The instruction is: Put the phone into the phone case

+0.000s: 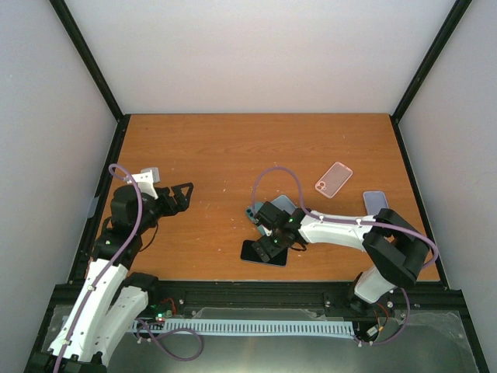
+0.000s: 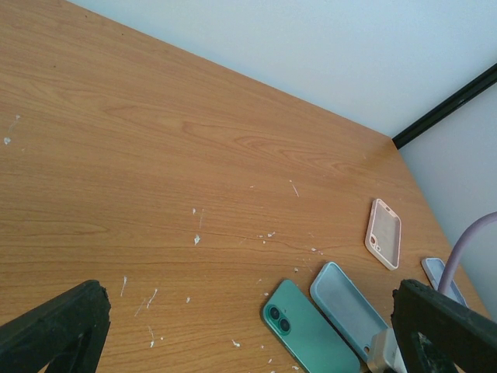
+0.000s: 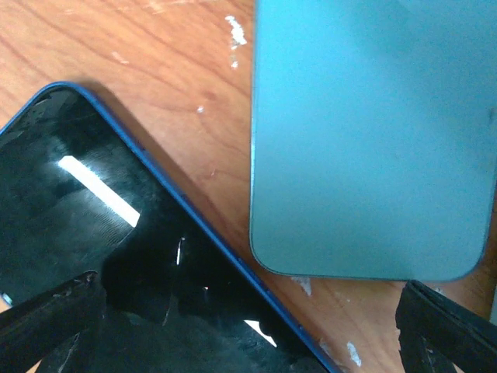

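Hovering low over the bench (image 1: 210,148), the right fingers (image 3: 46,318) stand apart and grip nothing. The right wrist view shows one tip over the dark phone (image 3: 116,256), which lies screen up with a blue rim. The other tip is near a corner of the green phone (image 3: 373,140), which lies back up just beside the dark one, with a strip of bare wood between the two. In the top view the dark phone is nearest the arm bases, and the green phone lies beyond it, largely hidden by the right arm. The pale blue case (image 2: 349,307) lies open side up close beside the green phone; whether they touch cannot be determined. A pink case (image 1: 333,179) lies farther back to the right, apart from the others, and a lavender case (image 1: 375,201) lies near the right edge. Neither phone sits in any case. The left fingers (image 2: 54,330) are spread wide and empty over the left part of the bench, well apart from all phones and cases.
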You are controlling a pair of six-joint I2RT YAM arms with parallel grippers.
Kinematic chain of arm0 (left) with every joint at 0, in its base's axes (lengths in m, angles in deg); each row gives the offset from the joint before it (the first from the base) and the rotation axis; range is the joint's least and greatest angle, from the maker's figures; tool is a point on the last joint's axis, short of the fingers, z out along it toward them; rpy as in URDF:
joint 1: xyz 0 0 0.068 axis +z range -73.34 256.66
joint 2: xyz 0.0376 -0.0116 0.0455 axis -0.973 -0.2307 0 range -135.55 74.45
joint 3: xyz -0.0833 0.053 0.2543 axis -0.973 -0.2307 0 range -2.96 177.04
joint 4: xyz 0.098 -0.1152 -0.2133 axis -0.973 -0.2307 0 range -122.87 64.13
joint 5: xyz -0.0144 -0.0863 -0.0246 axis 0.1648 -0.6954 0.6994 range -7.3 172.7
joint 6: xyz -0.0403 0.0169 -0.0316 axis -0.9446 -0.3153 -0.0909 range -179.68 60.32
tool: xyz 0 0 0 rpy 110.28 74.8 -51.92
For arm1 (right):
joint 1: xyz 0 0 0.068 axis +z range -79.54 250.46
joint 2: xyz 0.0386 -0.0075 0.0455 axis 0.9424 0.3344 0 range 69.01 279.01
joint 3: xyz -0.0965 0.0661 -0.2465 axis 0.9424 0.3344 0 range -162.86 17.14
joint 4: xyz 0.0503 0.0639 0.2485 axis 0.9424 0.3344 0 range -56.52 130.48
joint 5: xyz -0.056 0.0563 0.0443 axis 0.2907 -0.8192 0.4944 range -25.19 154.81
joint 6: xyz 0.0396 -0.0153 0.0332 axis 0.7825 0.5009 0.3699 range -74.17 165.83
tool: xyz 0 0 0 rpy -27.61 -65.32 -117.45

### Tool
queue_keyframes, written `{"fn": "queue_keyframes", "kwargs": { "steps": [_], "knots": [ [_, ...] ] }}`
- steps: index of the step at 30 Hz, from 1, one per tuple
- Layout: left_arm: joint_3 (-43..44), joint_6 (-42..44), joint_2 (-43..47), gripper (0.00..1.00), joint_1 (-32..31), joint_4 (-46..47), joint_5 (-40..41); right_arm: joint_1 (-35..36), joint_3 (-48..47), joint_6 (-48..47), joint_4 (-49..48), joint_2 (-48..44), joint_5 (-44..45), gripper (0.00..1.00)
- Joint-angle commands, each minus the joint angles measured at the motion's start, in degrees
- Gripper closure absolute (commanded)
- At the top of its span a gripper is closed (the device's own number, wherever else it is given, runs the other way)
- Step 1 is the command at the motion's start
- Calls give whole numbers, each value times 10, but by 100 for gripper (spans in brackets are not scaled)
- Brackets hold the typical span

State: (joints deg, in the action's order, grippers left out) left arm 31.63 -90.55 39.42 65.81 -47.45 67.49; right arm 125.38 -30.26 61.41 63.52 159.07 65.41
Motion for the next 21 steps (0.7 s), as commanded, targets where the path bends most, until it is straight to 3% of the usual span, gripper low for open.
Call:
{"fn": "queue_keyframes", "kwargs": {
  "steps": [1, 11, 15, 21],
  "knots": [
    [13, 0, 3, 1, -2, -7, 1, 4, 8, 38, -27, 25, 16, 0],
    [12, 1, 1, 1, -2, -6, 5, 5, -50, 38, -148, 105, -86, 0],
    [11, 3, 1, 1, -2, -5, 11, 15, -108, 8, -115, 137, -94, 1],
    [12, 6, -5, 1, -2, -3, 12, 21, -88, -63, -48, 93, -78, 2]
  ]
}}
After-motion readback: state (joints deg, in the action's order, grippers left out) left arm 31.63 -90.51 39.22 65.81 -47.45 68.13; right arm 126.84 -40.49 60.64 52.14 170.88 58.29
